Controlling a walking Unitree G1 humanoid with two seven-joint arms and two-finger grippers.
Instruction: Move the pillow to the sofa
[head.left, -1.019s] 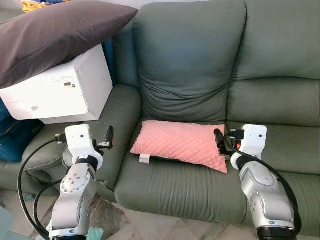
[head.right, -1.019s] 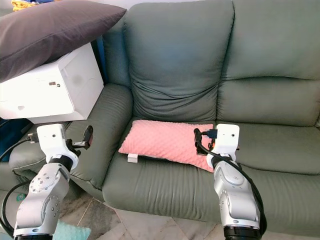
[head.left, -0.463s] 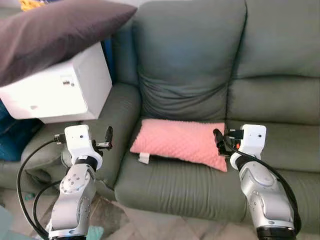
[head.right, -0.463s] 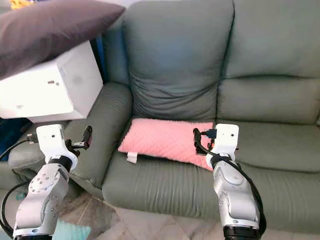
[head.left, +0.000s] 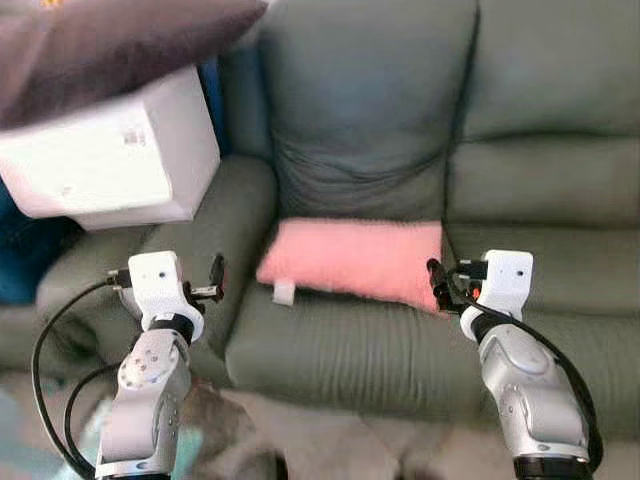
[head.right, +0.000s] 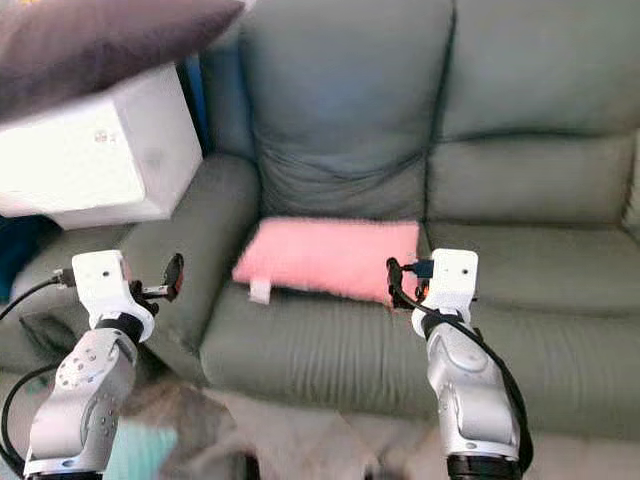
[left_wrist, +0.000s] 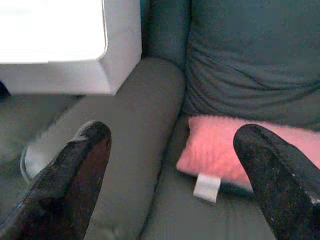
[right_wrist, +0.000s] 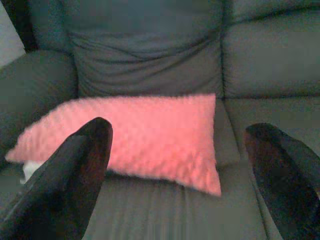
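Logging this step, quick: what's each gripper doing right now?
Left gripper: open, holding nothing.
Right gripper: open, holding nothing.

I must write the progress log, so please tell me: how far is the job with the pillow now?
Done: the pink bumpy fabric pillow already lies flat on the seat of the grey-green upholstered sofa.

In hand: nothing. The left pincer is open above the sofa arm; the right pincer is open just before the pillow, holding nothing.

Left: seemingly only backing away.
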